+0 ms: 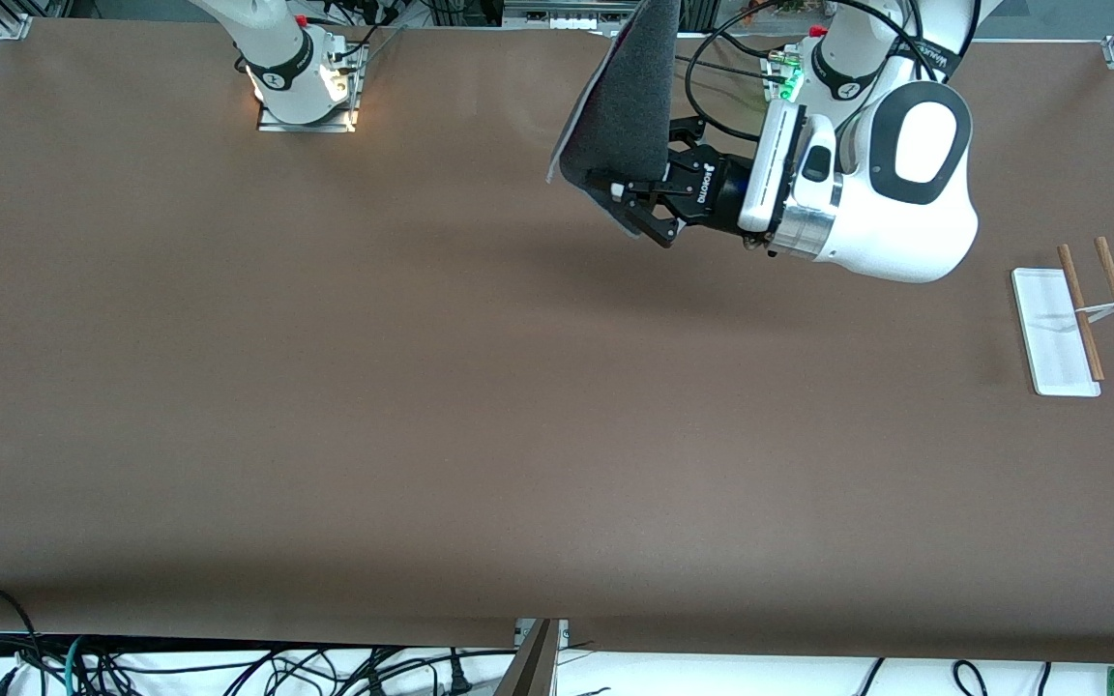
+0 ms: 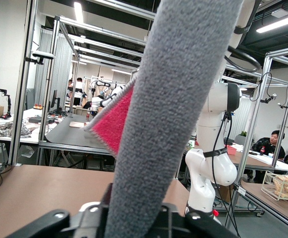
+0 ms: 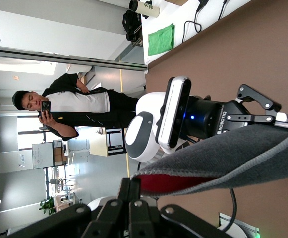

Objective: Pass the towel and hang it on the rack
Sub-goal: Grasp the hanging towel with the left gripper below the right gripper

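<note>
Grey towel (image 1: 623,97) hangs gripped by both the left pincer (image 1: 636,198) and the right pincer (image 3: 134,208).

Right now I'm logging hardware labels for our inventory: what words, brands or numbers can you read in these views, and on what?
"ROBOTIQ", white letters, mirrored or sideways, on the black two-finger left gripper body, in the front and right wrist views.
Lettering on the black band of the white left arm: too small to read.
The grey-and-pink microfibre towel: no text.

Small square microfibre cloth (image 1: 625,101) held aloft between both grippers, over the table's (image 1: 422,387) middle near the bases; white-based wooden-rod rack (image 1: 1079,319) at left arm's end.
</note>
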